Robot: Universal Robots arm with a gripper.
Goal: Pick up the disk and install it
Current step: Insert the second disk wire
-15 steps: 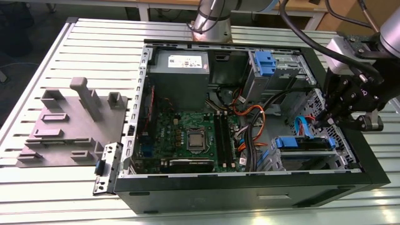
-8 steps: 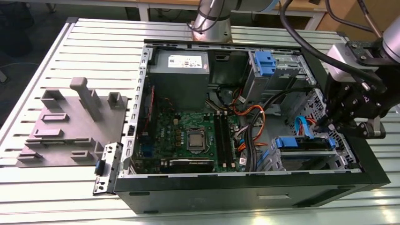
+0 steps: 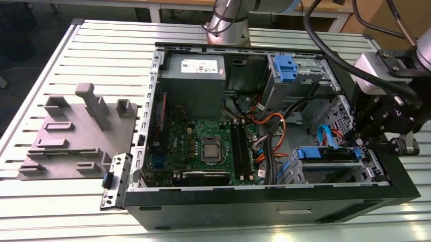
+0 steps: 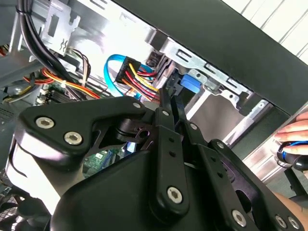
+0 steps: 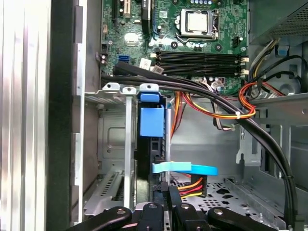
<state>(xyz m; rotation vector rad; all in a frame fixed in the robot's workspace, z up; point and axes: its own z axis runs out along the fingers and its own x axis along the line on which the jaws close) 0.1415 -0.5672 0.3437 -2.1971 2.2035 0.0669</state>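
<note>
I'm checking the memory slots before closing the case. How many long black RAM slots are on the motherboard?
4, all empty, side by side beside the CPU socket: four parallel black slots in the first wrist view, the same group in the exterior view. Cables may hide other connectors nearby.

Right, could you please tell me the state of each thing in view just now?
computer case: side open, inside exposed.
disk: slid into the drive cage, blue rail showing.
end effector: shut, tips close to the disk.
processor: uncovered, no cooler on it.
</note>
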